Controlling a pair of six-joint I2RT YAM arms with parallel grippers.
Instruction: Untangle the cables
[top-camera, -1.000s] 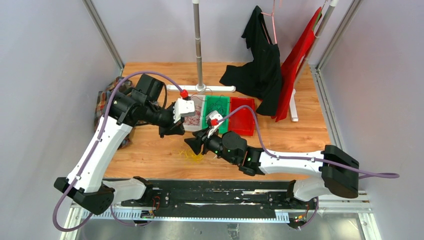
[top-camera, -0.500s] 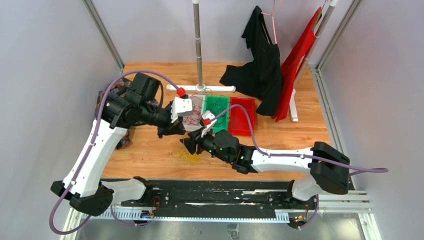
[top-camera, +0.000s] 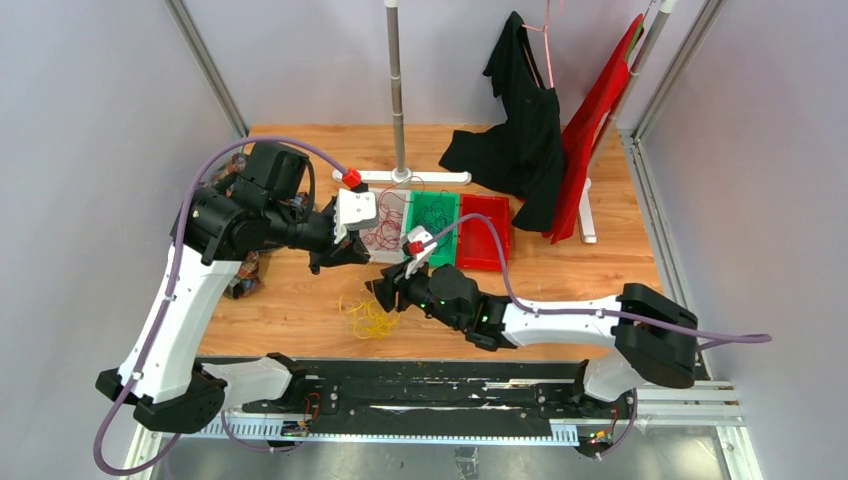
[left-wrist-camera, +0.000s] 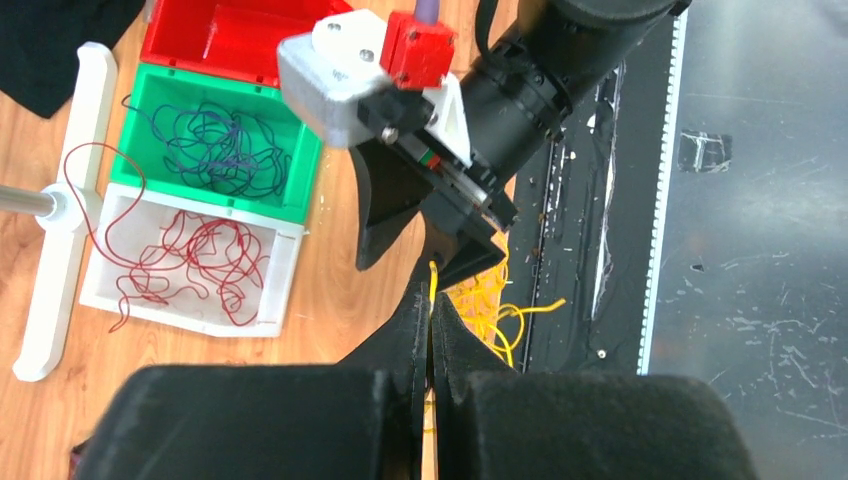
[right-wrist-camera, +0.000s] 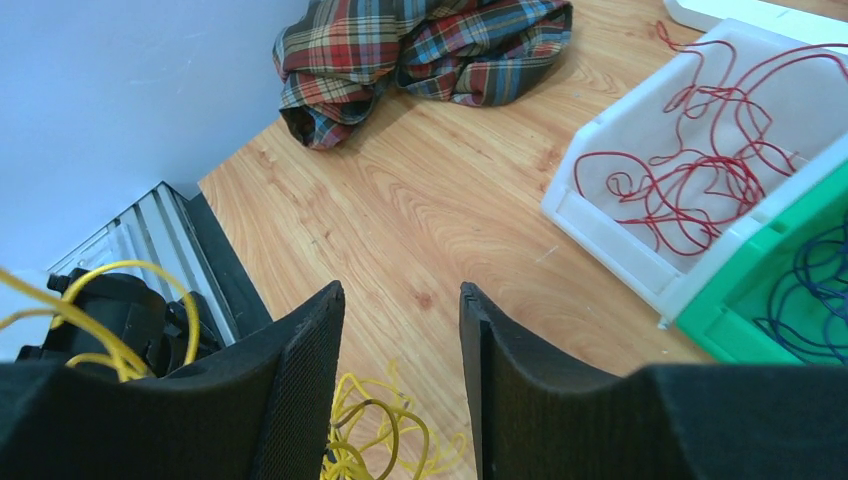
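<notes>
A yellow bunch of the cables (top-camera: 368, 318) lies on the wooden table near the front edge. My left gripper (top-camera: 332, 260) is shut on one yellow strand (left-wrist-camera: 433, 275), pinched between its fingertips above the bunch (left-wrist-camera: 490, 300). My right gripper (top-camera: 385, 293) is open and empty just right of the bunch, with yellow loops (right-wrist-camera: 375, 430) below its left finger (right-wrist-camera: 310, 360). Dark red cables (top-camera: 385, 230) lie in a white bin (left-wrist-camera: 270, 290). Dark blue cables (left-wrist-camera: 215, 145) lie in a green bin (top-camera: 432, 240).
A red bin (top-camera: 485, 240) stands right of the green one. A white stand's pole (top-camera: 397, 90) rises behind the bins. A black garment (top-camera: 520, 130) and a red one (top-camera: 600, 120) hang at the back right. A plaid cloth (right-wrist-camera: 420, 50) lies at the left edge.
Both arms have shifted a little. My left gripper rose with the strand. The yellow bunch now shows more fully, left of the right gripper.
</notes>
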